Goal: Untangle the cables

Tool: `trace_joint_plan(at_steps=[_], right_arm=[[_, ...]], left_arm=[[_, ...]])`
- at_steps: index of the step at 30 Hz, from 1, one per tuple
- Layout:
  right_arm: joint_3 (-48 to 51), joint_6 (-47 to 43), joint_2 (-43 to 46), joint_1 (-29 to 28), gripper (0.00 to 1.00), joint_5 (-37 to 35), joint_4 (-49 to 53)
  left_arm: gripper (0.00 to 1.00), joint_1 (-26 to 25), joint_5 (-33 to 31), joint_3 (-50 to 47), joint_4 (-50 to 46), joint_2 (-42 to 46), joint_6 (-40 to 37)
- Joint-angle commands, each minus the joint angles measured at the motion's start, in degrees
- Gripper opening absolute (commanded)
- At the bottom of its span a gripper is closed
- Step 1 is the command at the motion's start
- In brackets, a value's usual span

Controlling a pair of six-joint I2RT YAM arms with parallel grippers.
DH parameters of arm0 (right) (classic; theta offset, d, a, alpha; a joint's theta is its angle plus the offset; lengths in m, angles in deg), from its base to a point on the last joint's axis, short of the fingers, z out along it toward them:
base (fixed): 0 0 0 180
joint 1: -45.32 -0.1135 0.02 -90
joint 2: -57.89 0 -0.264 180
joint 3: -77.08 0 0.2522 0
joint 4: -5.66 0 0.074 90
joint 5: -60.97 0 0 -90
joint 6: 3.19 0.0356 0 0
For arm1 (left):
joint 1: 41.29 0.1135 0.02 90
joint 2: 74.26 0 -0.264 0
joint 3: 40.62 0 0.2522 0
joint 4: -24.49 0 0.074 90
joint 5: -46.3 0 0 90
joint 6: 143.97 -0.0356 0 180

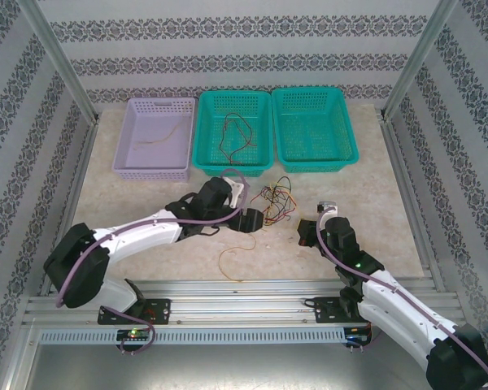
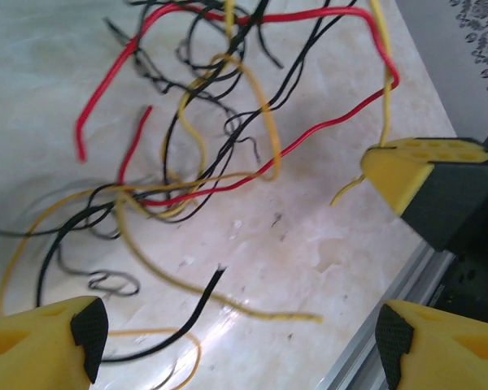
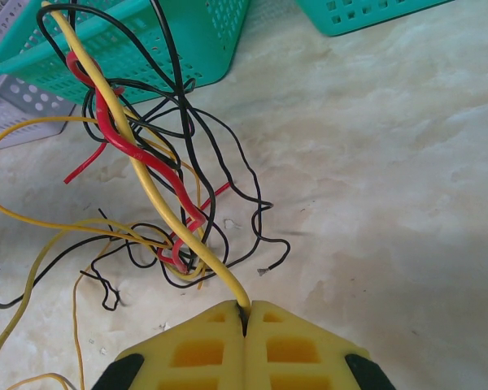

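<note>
Marble-patterned tabletop point(image 1: 130, 203) carries the cables point(image 1: 275, 203) as a knot of red, yellow and black strands. The knot lies between the two arm ends, just in front of the middle teal basket point(image 1: 220, 167).

The overhead camera takes in the baskets. A lavender basket point(image 1: 150, 172) holds one pale cable point(image 1: 159, 140), the middle teal one holds dark and red cables point(image 1: 236, 134), and beside it is a second teal basket point(image 1: 313, 165). A loose orange cable point(image 1: 228, 264) lies apart from the knot, nearer the arm bases.

The right wrist camera shows the right gripper point(image 3: 246, 313) with its yellow fingers pressed together. They pinch one yellow cable point(image 3: 146, 175), which runs up from the tips through the knot.

The left wrist camera shows the left gripper point(image 2: 236, 341) with its jaws spread wide, one finger at each lower corner. Between them are only table and loose strand ends, and nothing is gripped. Whether the thin strands beside its left finger touch it, I cannot tell.

From above, the fingertips blend into the dark wrists. The knot's crossings cannot be sorted out, and the top of the left wrist picture cuts several cables off.
</note>
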Motion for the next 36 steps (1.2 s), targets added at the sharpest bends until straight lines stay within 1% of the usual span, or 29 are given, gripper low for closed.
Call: trace_joint_plan(at_steps=[1, 6, 9, 13, 17, 21, 23, 25, 26, 28, 29, 32, 36], right_arm=[[0.0, -0.9, 0.3, -0.4, 0.00, -0.9, -0.8], [-0.1, -0.9, 0.5, -0.4, 0.00, -0.9, -0.6], [-0.1, -0.9, 0.6, -0.5, 0.00, -0.9, -0.5], [0.0, -0.9, 0.6, -0.5, 0.00, -0.9, -0.5], [-0.1, -0.9, 0.5, -0.4, 0.00, -1.0, -0.6], [-0.1, -0.9, 0.2, -0.5, 0.00, -0.9, -0.9], [-0.2, -0.9, 0.0, -0.5, 0.00, -0.9, -0.9], [-0.2, -0.9, -0.1, -0.5, 0.00, -0.9, -0.9], [-0.2, -0.9, -0.1, -0.4, 0.00, -1.0, -0.9], [-0.2, -0.9, 0.1, -0.5, 0.00, -1.0, -0.8], [-0.2, -0.9, 0.2, -0.5, 0.00, -1.0, -0.8], [-0.2, -0.9, 0.4, -0.6, 0.00, -1.0, -0.5], [-0.3, -0.9, 1.1, -0.6, 0.00, -1.8, 0.3]], left_arm=[[0.86, -0.4, -1.3, 3.9, 4.8, -3.1, 2.1], [0.86, -0.4, -5.6, 9.8, 0.7, -7.8, 0.5], [0.83, -0.4, -8.3, 12.1, -1.8, -10.2, 0.0], [0.75, -0.4, -7.5, 13.8, -2.2, -12.6, -0.1], [0.62, -0.4, -6.8, 14.4, -2.1, -13.5, -0.6], [0.56, -0.4, -5.9, 14.5, -2.1, -14.1, -0.6], [0.47, -0.4, -5.7, 14.5, -2.0, -14.3, -0.5], [0.30, -0.4, -5.7, 14.8, -2.2, -14.4, -0.7], [0.24, -0.4, -5.9, 14.9, -2.4, -14.3, -0.8], [0.06, -0.4, -5.7, 15.1, -2.1, -14.2, -1.0], [0.00, -0.4, -5.5, 15.3, -2.1, -14.1, -1.0], [0.00, -0.3, -5.4, 15.6, -2.2, -14.0, -1.4], [0.00, 1.4, -6.8, 12.9, -0.6, -8.7, -0.3]])
